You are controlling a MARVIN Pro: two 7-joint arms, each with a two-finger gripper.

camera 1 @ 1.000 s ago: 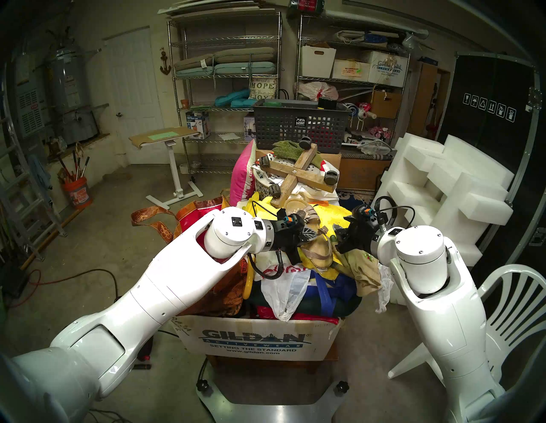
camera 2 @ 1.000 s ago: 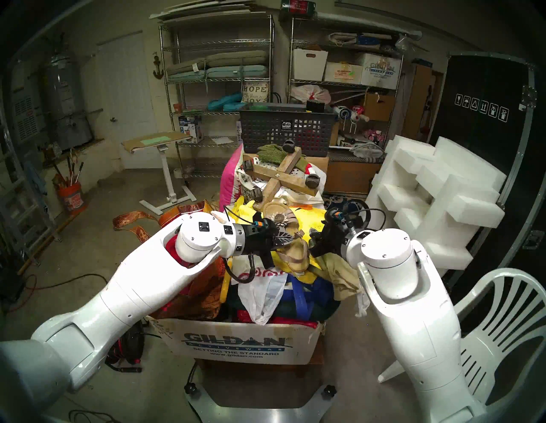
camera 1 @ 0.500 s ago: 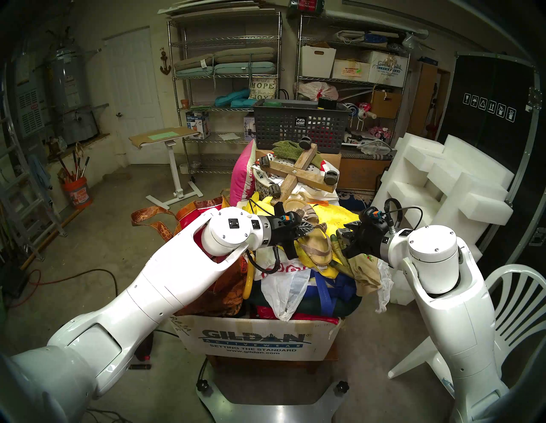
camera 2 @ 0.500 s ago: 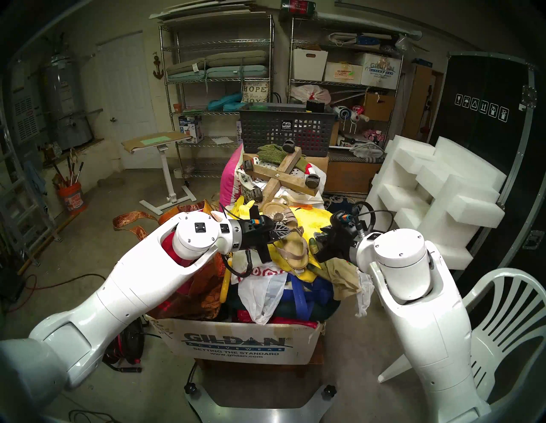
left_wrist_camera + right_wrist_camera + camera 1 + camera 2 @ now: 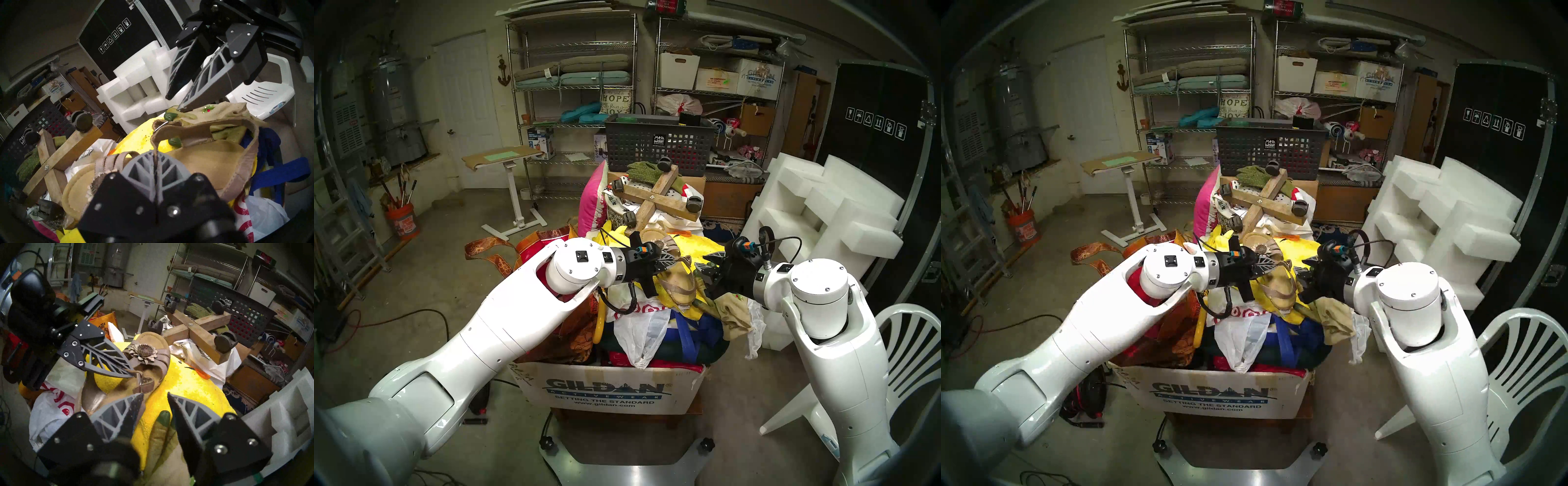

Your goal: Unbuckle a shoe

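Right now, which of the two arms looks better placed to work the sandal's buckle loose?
Probably the right. The right gripper is open and empty, facing the buckle on the sandal. The left gripper is shut on the thin strap, holding it taut.

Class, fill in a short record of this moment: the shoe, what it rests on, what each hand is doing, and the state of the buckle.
shoe: tan strappy sandal with leather flower
rests on: yellow towel topping a cluttered pile
left hand: shut, pinching the thin strap end
right hand: open, empty, apart from the sandal
buckle: metal ring beside the strap; whether undone cannot be told
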